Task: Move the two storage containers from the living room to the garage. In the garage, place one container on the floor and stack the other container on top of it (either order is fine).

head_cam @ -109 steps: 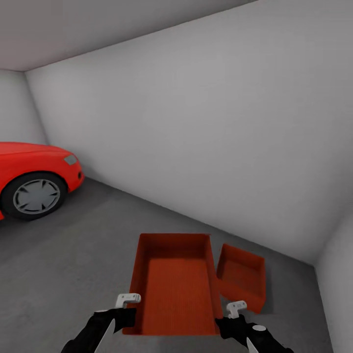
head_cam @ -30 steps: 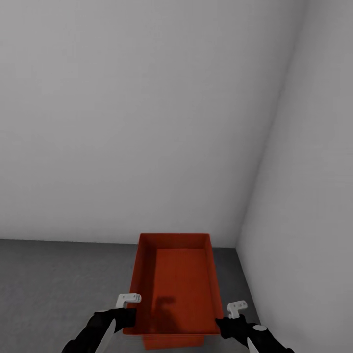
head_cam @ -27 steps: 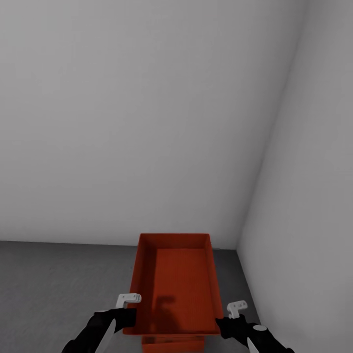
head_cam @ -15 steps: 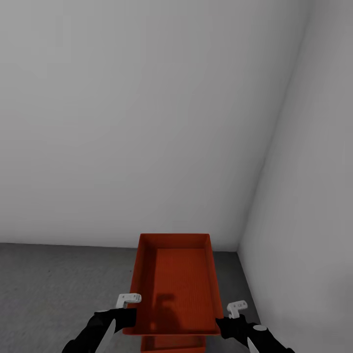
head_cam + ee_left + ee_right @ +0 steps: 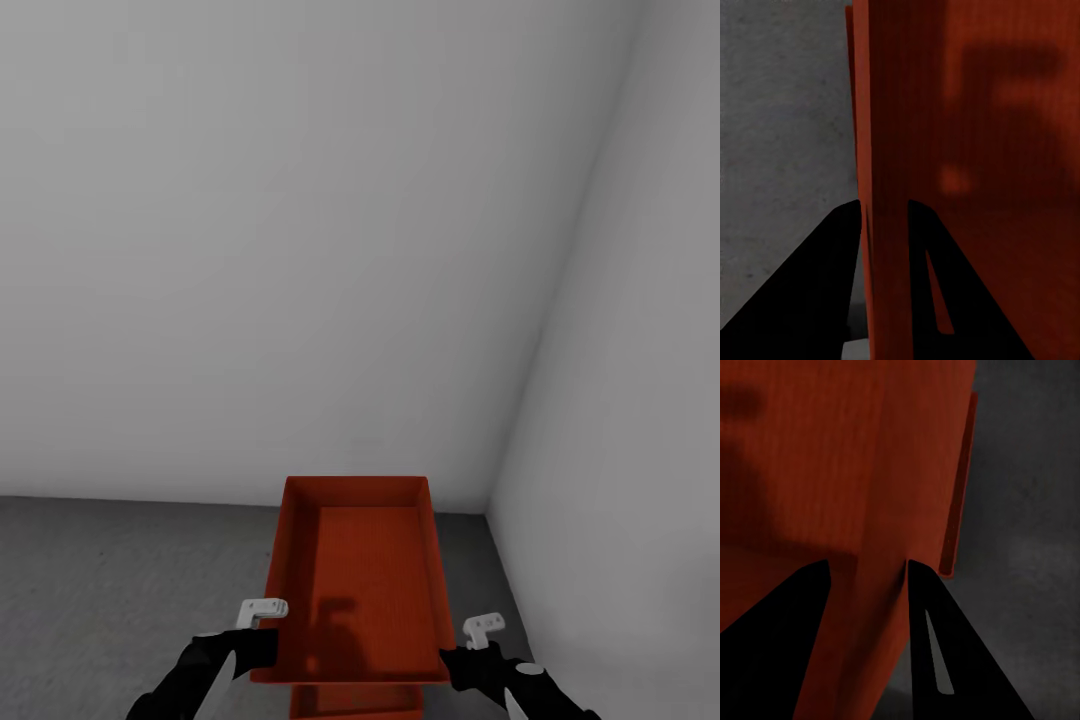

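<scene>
Orange-red upper container (image 5: 360, 570) hangs over the lower container (image 5: 355, 698), left gripper (image 5: 883, 217) and right gripper (image 5: 866, 574) clamping its side walls; no writing readable.

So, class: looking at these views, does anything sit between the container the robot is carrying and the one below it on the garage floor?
Nothing visible does. The held container, gripped by the left gripper and right gripper, hangs over the lower container, whose edge peeks out underneath; the gap itself is hidden.
</scene>
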Controlling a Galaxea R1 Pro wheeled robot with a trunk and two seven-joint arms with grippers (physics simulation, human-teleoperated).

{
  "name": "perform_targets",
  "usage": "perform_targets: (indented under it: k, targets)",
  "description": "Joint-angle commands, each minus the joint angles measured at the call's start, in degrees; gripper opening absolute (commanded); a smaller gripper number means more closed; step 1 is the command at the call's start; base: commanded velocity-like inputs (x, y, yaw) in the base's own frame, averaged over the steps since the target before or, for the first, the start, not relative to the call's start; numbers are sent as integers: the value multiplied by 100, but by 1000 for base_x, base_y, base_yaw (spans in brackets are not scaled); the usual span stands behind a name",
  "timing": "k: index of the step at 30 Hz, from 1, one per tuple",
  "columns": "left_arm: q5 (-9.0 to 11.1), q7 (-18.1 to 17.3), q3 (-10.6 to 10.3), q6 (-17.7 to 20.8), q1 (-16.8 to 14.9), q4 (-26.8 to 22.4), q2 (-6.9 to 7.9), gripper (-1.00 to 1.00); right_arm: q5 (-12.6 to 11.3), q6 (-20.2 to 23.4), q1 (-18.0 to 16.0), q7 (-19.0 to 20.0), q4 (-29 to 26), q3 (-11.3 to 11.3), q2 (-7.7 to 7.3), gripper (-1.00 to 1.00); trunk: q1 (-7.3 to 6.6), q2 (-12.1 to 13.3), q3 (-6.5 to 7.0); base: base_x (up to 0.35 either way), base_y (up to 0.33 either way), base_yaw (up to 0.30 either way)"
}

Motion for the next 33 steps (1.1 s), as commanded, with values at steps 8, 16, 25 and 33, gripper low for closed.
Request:
perform_targets:
  k: [8,16,25,33]
  targets:
    - [26,28,-5,-347,-4,-17,-88,-100,22,39,0,31,6,31,128,-100,4,-13,-13,6,10,-15]
    - [26,28,-5,-347,-4,-17,-90,-100,20,39,0,27,6,30,128,-100,4,-13,-13,0,0,-108]
    - [26,28,-5,-347,-4,-17,-88,-100,23,39,0,33,6,31,128,-100,4,-13,-13,143,80,-4]
    - [26,28,-5,-346,-4,-17,-88,-100,19,39,0,31,6,30,128,-100,4,-13,-13,116,60,0]
